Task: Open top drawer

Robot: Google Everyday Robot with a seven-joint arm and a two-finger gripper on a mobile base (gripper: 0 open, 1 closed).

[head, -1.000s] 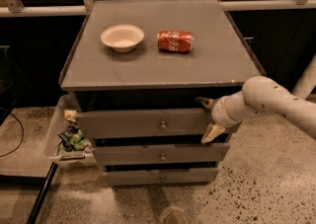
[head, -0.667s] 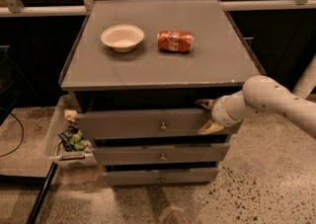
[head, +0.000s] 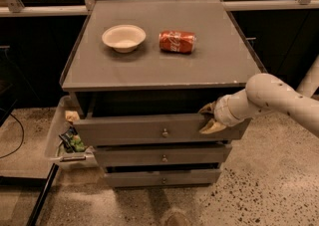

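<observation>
Top drawer point(head: 149, 129) is sliding out toward the near side. Its front panel is sitting further out than 1 s ago, and a dark gap is showing under the cabinet top point(head: 159, 68). Gripper point(head: 209, 118) is clamping the panel's right end, 1 finger behind and 1 in front. The pull is working, and the drawer is looking partly open.

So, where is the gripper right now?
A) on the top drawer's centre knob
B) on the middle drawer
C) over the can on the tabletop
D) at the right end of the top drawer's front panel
D: the gripper is at the right end of the top drawer front, well right of its knob; the drawer is partly pulled out.
</observation>
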